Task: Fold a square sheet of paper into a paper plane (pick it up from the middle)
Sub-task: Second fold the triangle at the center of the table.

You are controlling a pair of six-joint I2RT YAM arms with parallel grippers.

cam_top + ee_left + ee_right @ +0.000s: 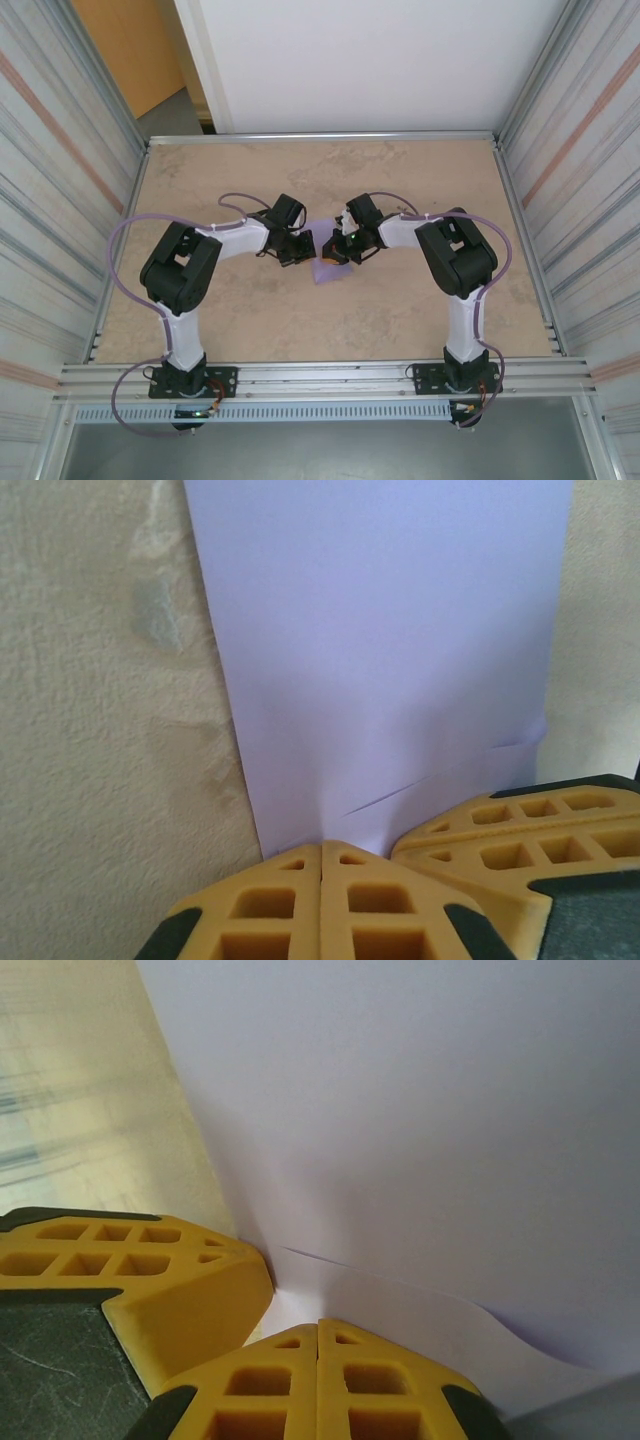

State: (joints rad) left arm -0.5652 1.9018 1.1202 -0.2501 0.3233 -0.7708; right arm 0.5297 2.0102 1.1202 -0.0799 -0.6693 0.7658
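Observation:
The lavender sheet of paper (326, 264) lies folded into a narrower strip at the middle of the table, between the two arms. In the left wrist view the paper (380, 660) runs away from my left gripper (322, 848), whose yellow fingers are pressed together on its near edge, where a crease meets the tips. The right gripper's fingers (515, 830) press in beside it. In the right wrist view my right gripper (318, 1326) is shut on a lower layer of the paper (420, 1130), with the left gripper's fingers (170, 1280) close by. From above, the left gripper (303, 248) and the right gripper (336, 250) almost touch.
The beige table (400, 300) is ringed by a metal frame, with corrugated walls on both sides. Both arms bend inward from their bases at the near edge, cables looping beside them.

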